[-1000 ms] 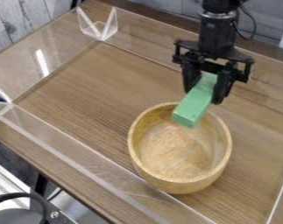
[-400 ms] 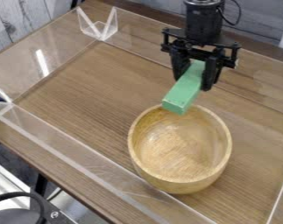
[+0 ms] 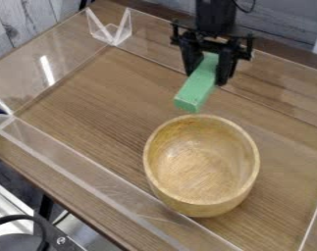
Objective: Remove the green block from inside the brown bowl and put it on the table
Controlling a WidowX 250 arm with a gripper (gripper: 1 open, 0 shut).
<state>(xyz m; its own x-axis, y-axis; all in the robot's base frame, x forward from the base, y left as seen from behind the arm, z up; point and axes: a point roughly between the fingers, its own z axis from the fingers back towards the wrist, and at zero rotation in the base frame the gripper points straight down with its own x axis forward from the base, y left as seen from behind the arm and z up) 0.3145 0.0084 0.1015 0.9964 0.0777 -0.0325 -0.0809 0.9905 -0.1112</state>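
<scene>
The green block (image 3: pixel 196 89) hangs tilted in the air, its upper end pinched between the black fingers of my gripper (image 3: pixel 213 66), which is shut on it. It is above the table (image 3: pixel 95 98), just past the far rim of the brown bowl (image 3: pixel 201 164). The bowl is a round tan wooden one with nothing inside, standing at the near right of the tabletop. The block's lower end points down and left, clear of the bowl's rim.
Clear acrylic walls (image 3: pixel 49 64) border the tabletop on the left, far and near sides. A clear bracket (image 3: pixel 111 26) stands at the far left corner. Bare wood-grain surface stretches left of the bowl.
My gripper has carried the green block up and to the far left, from over the bowl's inside to beyond its far rim. The bowl has not moved.
</scene>
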